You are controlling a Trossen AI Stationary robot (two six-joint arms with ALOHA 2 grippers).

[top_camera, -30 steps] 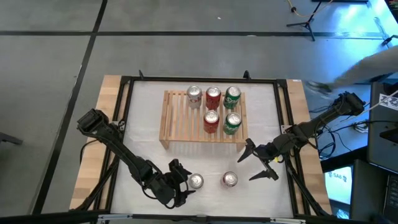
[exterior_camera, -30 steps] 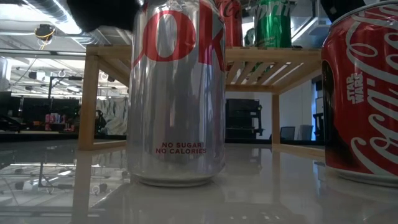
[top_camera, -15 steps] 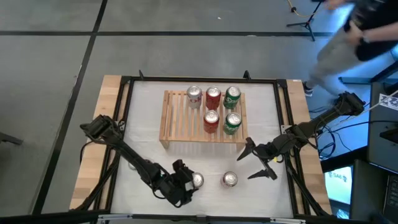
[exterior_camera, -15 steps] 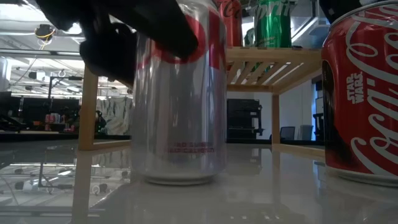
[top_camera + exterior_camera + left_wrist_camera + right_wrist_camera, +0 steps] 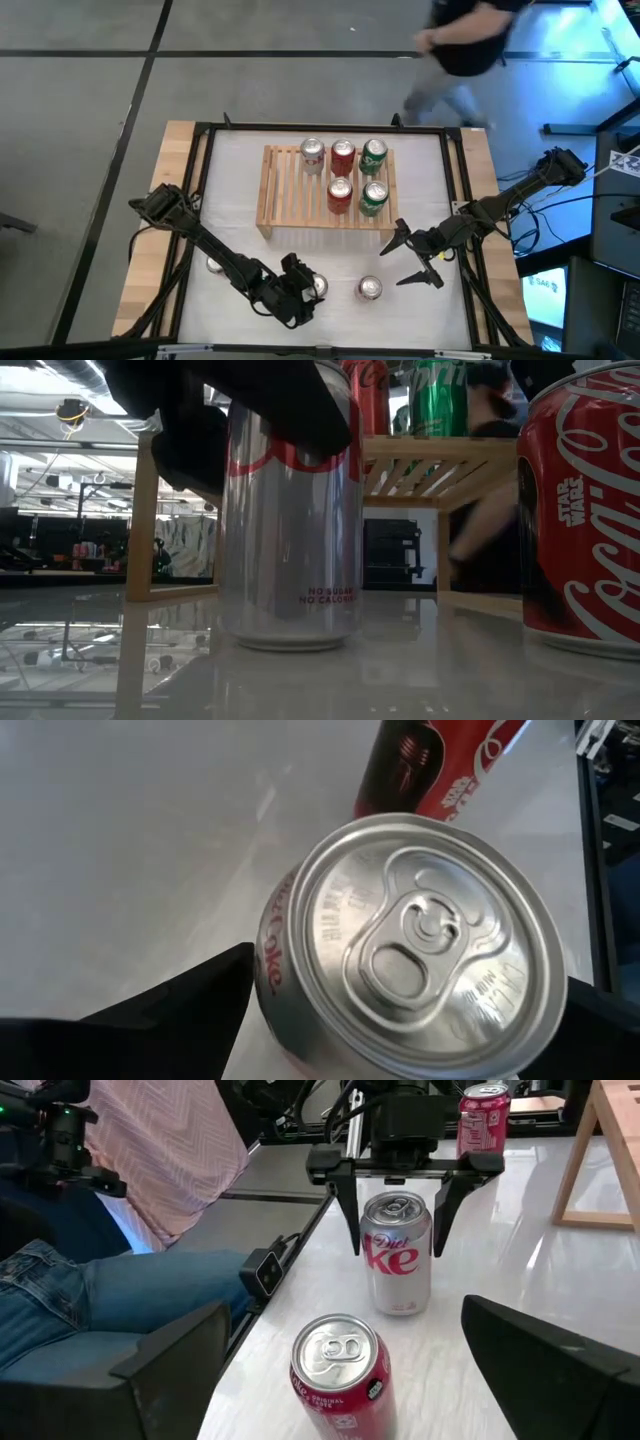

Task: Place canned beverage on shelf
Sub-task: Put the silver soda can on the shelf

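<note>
A silver Diet Coke can (image 5: 316, 287) stands upright on its base on the white table near the near edge. My left gripper (image 5: 305, 290) is open, one finger on either side of the can's upper part, as the right wrist view (image 5: 396, 1245) shows. A red Coca-Cola can (image 5: 369, 289) stands just to the right of it. My right gripper (image 5: 418, 262) is open and empty, right of the red can. The wooden slatted shelf (image 5: 288, 195) stands at the table's middle, with several cans on its right half. My left gripper's fingers (image 5: 350, 1200) flank the silver can's upper wall (image 5: 372, 1230), coming slanting from above and from the table's left. I cannot tell whether they touch it. The can stands upright on the table.
A pink can (image 5: 213, 265) stands under my left arm near the table's left side. A person (image 5: 465, 40) walks past beyond the far edge. Another person's legs (image 5: 90, 1300) show beside the table. The shelf's left end is bare slats.
My left gripper has gone toward the table's right edge, up to the silver can, and its fingers now stand around the can's top. The can has turned a little on its base and shifted slightly. A person has walked from right to left behind the table.
</note>
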